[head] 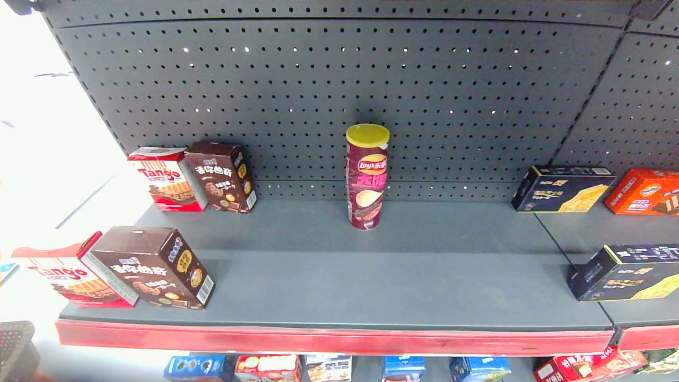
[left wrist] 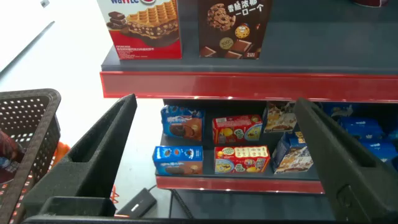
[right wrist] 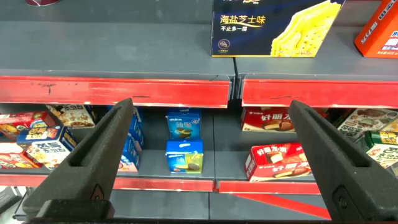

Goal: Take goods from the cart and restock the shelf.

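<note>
Head view, lower left corner: a black plastic mesh basket point(head: 16, 345), which I take for the cart; its load cannot be made out.
Left of frame: on the grey metal shelf point(head: 329, 276), two pairs of cartons, each a red-and-white wafer box point(head: 71, 276) touching a brown cookie box point(head: 156, 268). One pair stands at the front edge, the other against the perforated back panel point(head: 318, 79).
Centre: a maroon cardboard chip tube point(head: 367, 178) with a yellow lid stands upright near the back, well apart from every carton.
Right of frame: a dark blue cracker box point(head: 562, 189) at the back, an orange box point(head: 644, 192) beside it, and a second dark blue box point(head: 626, 273) at the front.
Left pincer point(left wrist: 214, 104): spread wide, pinching nothing, low in front of the shelf with the basket near it.
Right pincer point(right wrist: 211, 104): spread wide too, nothing between its fingers, low before the second dark blue box.
Stage: probably between picks, since both arms are free.
Risk, pick: reaching into the mesh could snag a finger on the wall or tip the basket.
Risk, placing: the tube is tall and narrow, so a carried item or wrist brushing it would topple it. The front cartons sit at the edge, and an arm rising close past them could push them off.
</note>
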Controlling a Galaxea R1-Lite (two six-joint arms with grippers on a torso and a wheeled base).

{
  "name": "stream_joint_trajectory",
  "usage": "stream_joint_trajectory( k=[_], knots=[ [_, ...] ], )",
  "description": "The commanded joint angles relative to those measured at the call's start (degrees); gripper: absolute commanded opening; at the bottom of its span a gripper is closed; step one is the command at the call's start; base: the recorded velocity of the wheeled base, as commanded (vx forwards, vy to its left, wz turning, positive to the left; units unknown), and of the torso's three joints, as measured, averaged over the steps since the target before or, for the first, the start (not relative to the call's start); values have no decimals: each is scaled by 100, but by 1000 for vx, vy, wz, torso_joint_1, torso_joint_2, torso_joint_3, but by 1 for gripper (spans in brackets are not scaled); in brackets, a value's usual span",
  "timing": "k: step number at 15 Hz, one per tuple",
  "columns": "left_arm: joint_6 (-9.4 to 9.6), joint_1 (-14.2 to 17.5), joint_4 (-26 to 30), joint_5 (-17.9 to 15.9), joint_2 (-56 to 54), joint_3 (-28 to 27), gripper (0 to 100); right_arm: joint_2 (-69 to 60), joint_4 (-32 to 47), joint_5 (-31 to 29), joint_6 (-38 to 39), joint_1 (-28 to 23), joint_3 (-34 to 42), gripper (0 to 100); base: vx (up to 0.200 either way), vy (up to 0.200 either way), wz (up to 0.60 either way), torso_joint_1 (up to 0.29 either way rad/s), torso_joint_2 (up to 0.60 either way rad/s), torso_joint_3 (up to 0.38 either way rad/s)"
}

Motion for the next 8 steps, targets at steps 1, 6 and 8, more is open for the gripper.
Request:
stream_joint_trajectory(
  k=[1, 6, 8],
  knots=[
    [-4, 1, -2, -5, 5, 0, 100, 9, 0, 13, -2, -2, 0, 100, 0, 0, 0, 0, 0, 0],
    [-4, 1, -2, -5, 5, 0, 100, 9, 0, 4, -2, -2, 0, 100, 0, 0, 0, 0, 0, 0],
    [-4, 1, -2, -5, 5, 0, 100, 9, -9, 4, 7, -2, 0, 100, 0, 0, 0, 0, 0, 0]
  ],
)
